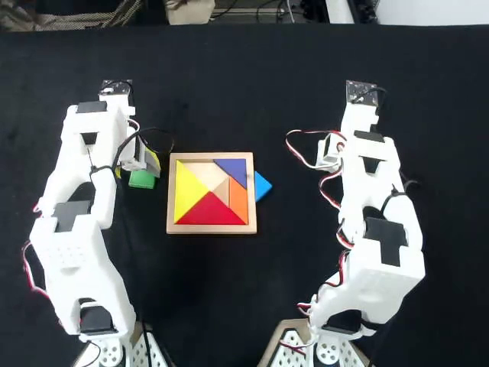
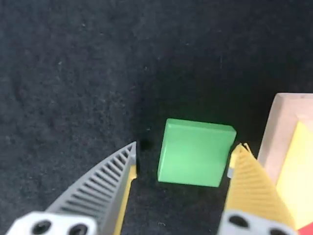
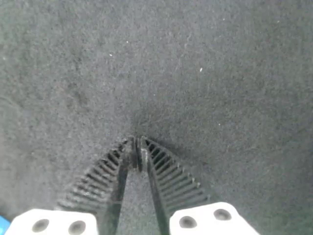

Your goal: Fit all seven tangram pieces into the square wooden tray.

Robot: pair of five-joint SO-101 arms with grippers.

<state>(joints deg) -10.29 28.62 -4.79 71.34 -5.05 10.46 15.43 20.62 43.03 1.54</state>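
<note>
The square wooden tray lies mid-table holding a yellow triangle, a red triangle, an orange piece and a dark blue triangle, with a pale patch between them. A green square lies on the cloth just left of the tray. My left gripper hangs over it, open. In the left wrist view the green square sits between the grey finger and the yellow finger. A light blue piece lies against the tray's right side. My right gripper is shut over bare cloth.
Black cloth covers the whole table. The tray's corner is close beside the yellow finger in the left wrist view. The right arm stands right of the tray, its gripper well clear of the light blue piece.
</note>
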